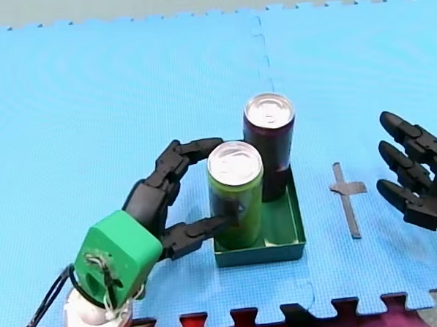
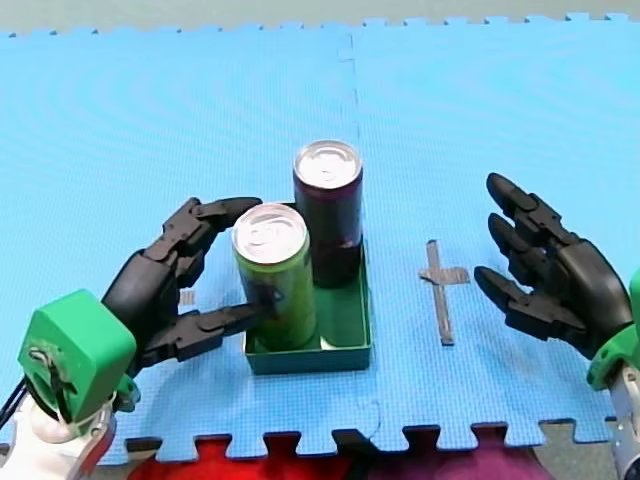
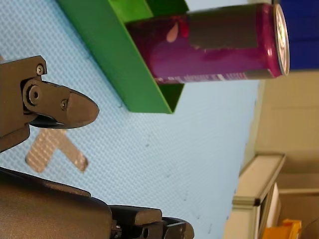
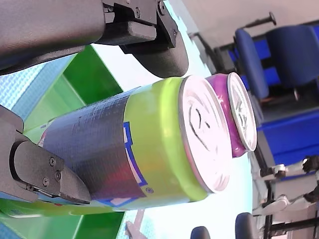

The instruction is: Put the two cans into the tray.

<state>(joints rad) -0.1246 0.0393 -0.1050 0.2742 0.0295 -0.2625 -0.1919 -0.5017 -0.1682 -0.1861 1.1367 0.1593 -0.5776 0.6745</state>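
A green can (image 1: pixel 236 199) stands upright in the front of the small green tray (image 1: pixel 292 244). Behind it in the tray stands a purple can (image 1: pixel 270 142). My left hand (image 1: pixel 223 183) is shut on the green can, fingers behind its top and thumb against its lower front. The second wrist view has that hand's fingers (image 4: pixel 159 50) around the green can (image 4: pixel 149 144), with the purple can (image 4: pixel 234 119) just beyond. My right hand (image 2: pixel 490 235) hangs to the right of the tray, holding nothing. The purple can (image 3: pixel 224 45) and tray wall (image 3: pixel 114 55) appear in the first wrist view.
Blue foam mats (image 1: pixel 113 103) cover the work surface. A grey tape cross (image 1: pixel 347 193) is stuck to the mat between the tray and my right hand. The mat's toothed front edge (image 1: pixel 285 310) runs just below the tray, with red floor beyond it.
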